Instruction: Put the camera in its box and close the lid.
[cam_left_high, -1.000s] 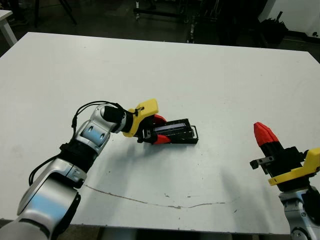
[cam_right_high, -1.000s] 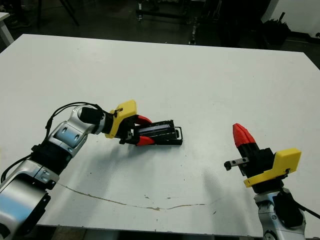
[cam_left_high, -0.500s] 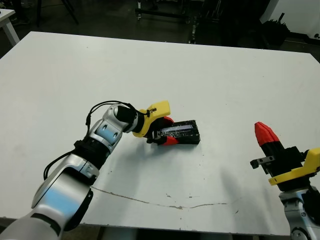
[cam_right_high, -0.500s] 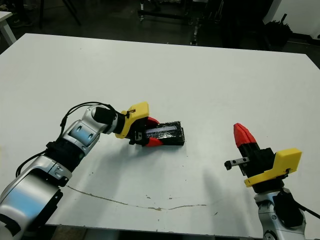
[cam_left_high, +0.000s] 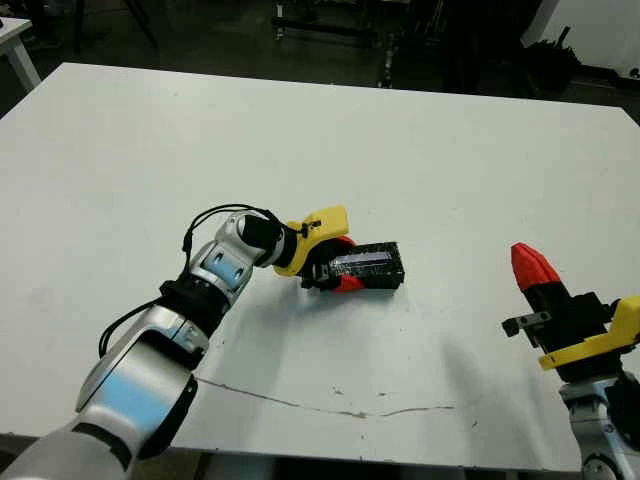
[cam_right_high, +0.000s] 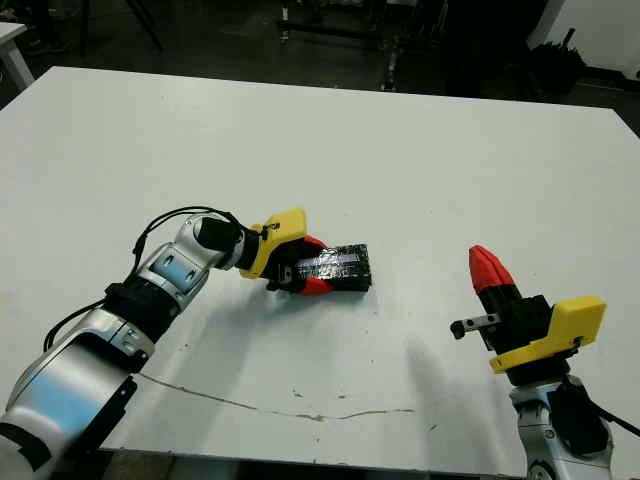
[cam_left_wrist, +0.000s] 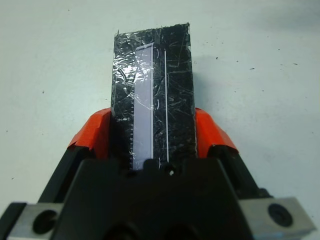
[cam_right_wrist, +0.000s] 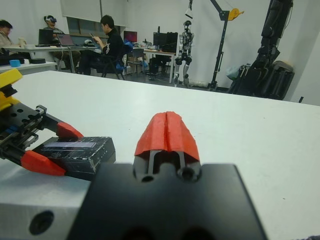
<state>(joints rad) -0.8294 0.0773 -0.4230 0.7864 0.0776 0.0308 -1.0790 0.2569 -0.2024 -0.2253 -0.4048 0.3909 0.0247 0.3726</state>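
The box (cam_left_high: 386, 284) lies at the table's middle with the lid (cam_left_high: 364, 260) flat on top of it, its crinkly shiny face up. The camera is hidden. My left gripper (cam_left_high: 342, 264) straddles the box's left end, one red finger (cam_left_wrist: 95, 132) against each long side, shut on it; the left wrist view shows the lid (cam_left_wrist: 152, 80) running away between them. My right gripper (cam_left_high: 530, 266) stands at the table's right, apart from the box, its red fingertips (cam_right_wrist: 167, 131) pressed together on nothing.
A thin dark crack line (cam_left_high: 330, 405) runs across the table near its front edge. Beyond the table's far side, people (cam_right_wrist: 107, 37) sit at desks, and a standing humanoid robot (cam_right_wrist: 186, 45) and dark equipment (cam_right_wrist: 270, 55) are visible.
The lid, tilted up over the open tray a second ago, now lies flat on the box. My left gripper has pushed rightward along the box. The right arm has stayed put.
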